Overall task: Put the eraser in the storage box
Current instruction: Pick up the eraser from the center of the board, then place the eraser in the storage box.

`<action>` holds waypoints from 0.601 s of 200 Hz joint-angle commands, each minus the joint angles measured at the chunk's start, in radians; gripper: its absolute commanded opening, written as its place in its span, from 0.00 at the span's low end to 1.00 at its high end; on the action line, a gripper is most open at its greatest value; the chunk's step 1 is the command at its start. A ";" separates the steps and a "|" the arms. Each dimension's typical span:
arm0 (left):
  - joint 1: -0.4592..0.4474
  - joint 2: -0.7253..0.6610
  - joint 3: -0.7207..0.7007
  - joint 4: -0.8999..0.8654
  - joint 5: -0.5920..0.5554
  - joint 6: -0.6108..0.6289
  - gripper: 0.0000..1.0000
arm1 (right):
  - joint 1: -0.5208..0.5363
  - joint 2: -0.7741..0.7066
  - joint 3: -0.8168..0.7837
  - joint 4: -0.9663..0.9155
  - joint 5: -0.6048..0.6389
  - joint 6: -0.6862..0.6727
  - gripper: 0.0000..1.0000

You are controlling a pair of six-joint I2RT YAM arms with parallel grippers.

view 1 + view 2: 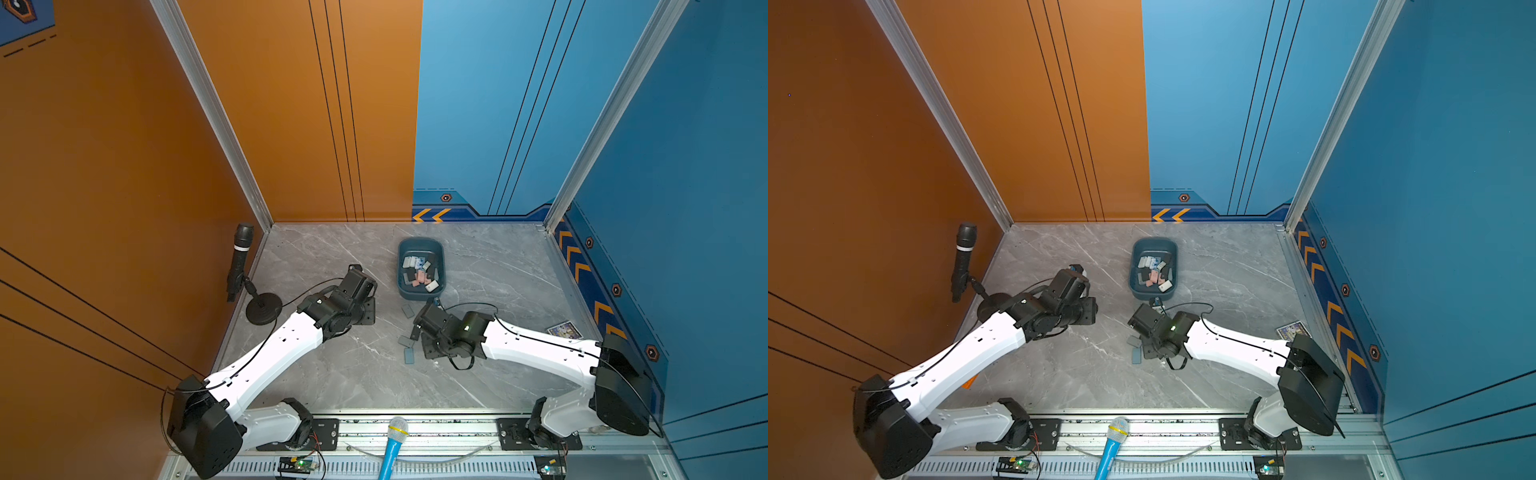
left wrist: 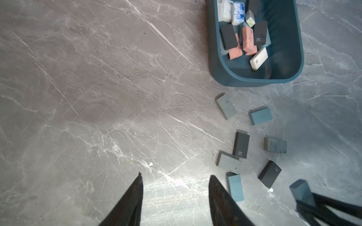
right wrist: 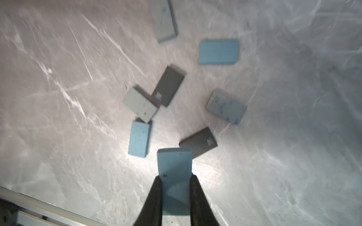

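Dark tapering right fingers (image 3: pixel 155 193) are being shown in the right wrist view clamped on a light blue rectangular rubber eraser (image 3: pixel 174 164), whose free end is being held out past the tips, above the grey marble-patterned bench (image 3: pixel 78 78). Seven loose erasers (image 3: pixel 140 104), flat blue, grey and black blocks, are lying on the bench beyond it, some touching at their corners.

In the left wrist view the left fingers (image 2: pixel 219 201) are being held apart with nothing between them, over bare bench. A dark teal-blue plastic storage box (image 2: pixel 215 64), rectangular with rounded corners, is being shown holding white, pink, black and grey erasers. The gripped eraser (image 2: pixel 301 189) is being carried outside it, on the side of the loose cluster away from the storage box.

In both top views the storage box (image 1: pixel 420 245) (image 1: pixel 1154 240) is being seen toward the back of the bench. The white right arm (image 1: pixel 536 349) is being bent over the loose erasers near its front end, and the white left arm (image 1: pixel 282 349) is being held well apart. Both sets of fingers are being hidden there by the wrists.
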 commanded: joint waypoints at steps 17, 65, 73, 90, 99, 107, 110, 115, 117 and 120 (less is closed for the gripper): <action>0.010 0.054 0.004 0.003 0.056 0.008 0.55 | -0.151 0.046 0.163 -0.041 -0.059 -0.161 0.20; 0.001 0.137 0.047 0.003 0.119 0.002 0.54 | -0.334 0.288 0.403 -0.043 -0.167 -0.265 0.21; -0.003 0.148 0.051 0.003 0.124 -0.002 0.55 | -0.354 0.339 0.447 -0.047 -0.182 -0.274 0.20; -0.011 0.169 0.056 0.002 0.136 -0.011 0.55 | -0.393 0.445 0.541 -0.061 -0.211 -0.293 0.20; -0.017 0.179 0.060 0.003 0.142 -0.016 0.54 | -0.409 0.496 0.586 -0.066 -0.224 -0.300 0.20; -0.025 0.189 0.063 0.002 0.146 -0.019 0.55 | -0.421 0.541 0.625 -0.073 -0.231 -0.303 0.20; -0.027 0.194 0.063 0.003 0.146 -0.020 0.54 | -0.425 0.555 0.640 -0.074 -0.234 -0.303 0.20; -0.032 0.200 0.066 0.003 0.149 -0.022 0.55 | -0.432 0.580 0.660 -0.076 -0.238 -0.305 0.20; -0.034 0.202 0.066 0.003 0.150 -0.022 0.55 | -0.434 0.585 0.665 -0.077 -0.240 -0.305 0.20; -0.036 0.204 0.067 0.003 0.150 -0.024 0.55 | -0.438 0.610 0.677 -0.079 -0.243 -0.305 0.20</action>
